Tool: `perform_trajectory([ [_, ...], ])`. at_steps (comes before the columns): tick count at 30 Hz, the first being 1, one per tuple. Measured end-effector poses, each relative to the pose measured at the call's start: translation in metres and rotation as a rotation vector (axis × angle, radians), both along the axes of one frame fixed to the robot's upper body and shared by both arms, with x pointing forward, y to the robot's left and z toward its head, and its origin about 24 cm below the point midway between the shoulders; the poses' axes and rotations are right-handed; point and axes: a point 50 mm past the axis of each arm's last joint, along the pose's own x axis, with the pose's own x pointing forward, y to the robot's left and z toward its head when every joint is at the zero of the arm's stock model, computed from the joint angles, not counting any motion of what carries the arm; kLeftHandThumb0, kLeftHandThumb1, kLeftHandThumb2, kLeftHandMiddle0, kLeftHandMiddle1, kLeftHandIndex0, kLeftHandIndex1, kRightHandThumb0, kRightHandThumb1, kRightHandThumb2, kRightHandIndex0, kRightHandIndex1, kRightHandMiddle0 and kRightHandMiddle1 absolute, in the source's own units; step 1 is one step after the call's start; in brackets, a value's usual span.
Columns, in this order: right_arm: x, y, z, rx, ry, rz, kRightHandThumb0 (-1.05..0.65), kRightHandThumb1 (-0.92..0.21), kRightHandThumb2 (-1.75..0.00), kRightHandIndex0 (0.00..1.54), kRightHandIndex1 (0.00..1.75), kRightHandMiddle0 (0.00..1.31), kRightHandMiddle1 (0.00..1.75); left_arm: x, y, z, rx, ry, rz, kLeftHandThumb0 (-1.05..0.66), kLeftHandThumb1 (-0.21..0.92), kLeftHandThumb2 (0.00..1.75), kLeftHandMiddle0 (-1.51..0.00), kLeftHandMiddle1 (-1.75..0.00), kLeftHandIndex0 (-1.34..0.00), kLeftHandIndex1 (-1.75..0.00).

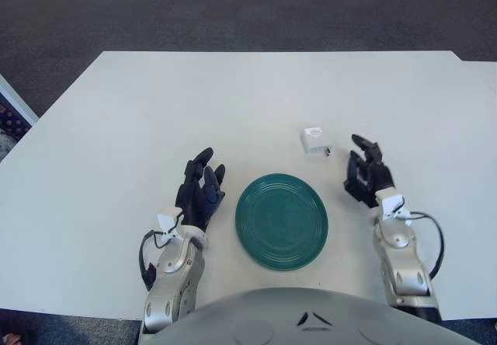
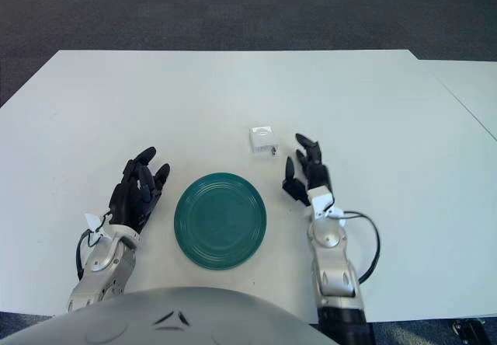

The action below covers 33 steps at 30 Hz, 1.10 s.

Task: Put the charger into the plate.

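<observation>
Reaching with the right hand (image 1: 366, 175), fingers loose and empty, should finish squarely over the charger (image 1: 313, 141), which sits on the bench (image 1: 155, 104) just beyond the plate (image 1: 282, 221); left hand (image 1: 200, 193) lies slack beside the plate

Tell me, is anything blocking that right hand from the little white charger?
Nothing visible. The right hand, fingers open, sits just right of the charger with bare table between. The plate lies near, path clear.
</observation>
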Motion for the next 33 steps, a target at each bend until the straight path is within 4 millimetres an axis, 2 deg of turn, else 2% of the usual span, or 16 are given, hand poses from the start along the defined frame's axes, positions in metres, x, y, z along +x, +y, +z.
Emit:
perform_trajectory([
  [5,0.035,-0.004,0.042,-0.228,-0.117,0.021,-0.78,-0.92,-0.72,0.24,0.00,0.00,0.60,0.001,-0.001,0.000,-0.002,0.000,-0.007,-0.92,0.92,0.84,-0.35,0.00,-0.01,-0.74],
  [8,0.055,0.008,0.066,-0.382,-0.191,0.067,-0.80,-0.92,-0.70,0.23,0.00,0.00,0.60,0.002,-0.001,0.000,-0.002,0.000,-0.010,-0.92,0.92,0.84,-0.35,0.00,0.00,-0.73],
  [12,0.071,0.035,0.083,-0.543,-0.248,0.165,-0.82,-0.92,-0.69,0.19,0.00,0.00,0.58,0.003,-0.002,0.000,-0.003,-0.004,-0.021,-0.92,0.92,0.83,-0.35,0.00,-0.01,-0.74],
  [15,0.081,0.059,0.078,-0.655,-0.240,0.242,-0.83,-0.92,-0.70,0.15,0.00,0.00,0.49,0.004,-0.002,0.000,-0.003,-0.007,-0.028,-0.92,0.92,0.83,-0.35,0.00,-0.01,-0.74],
  [18,0.089,0.082,0.061,-0.766,-0.185,0.325,-0.84,-0.92,-0.71,0.13,0.00,0.00,0.44,0.004,-0.004,0.000,-0.002,-0.010,-0.035,-0.92,0.92,0.83,-0.35,0.00,-0.01,-0.74],
  [20,0.090,0.090,0.050,-0.802,-0.156,0.367,-0.84,-0.92,-0.72,0.13,0.00,0.00,0.43,0.005,-0.005,0.001,-0.002,-0.013,-0.038,-0.92,0.92,0.83,-0.35,0.00,-0.01,-0.74],
  [26,0.092,0.095,0.030,-0.907,-0.096,0.429,-0.84,-0.92,-0.69,0.17,0.01,0.00,0.50,0.003,-0.006,0.002,0.000,-0.017,-0.038,-0.93,0.92,0.83,-0.37,-0.01,-0.01,-0.75],
  [33,0.090,0.095,0.027,-0.986,-0.071,0.436,-0.86,-0.92,-0.67,0.22,0.03,0.00,0.51,0.000,-0.009,0.004,0.009,-0.005,-0.028,-0.93,0.92,0.83,-0.36,0.00,-0.01,-0.75],
])
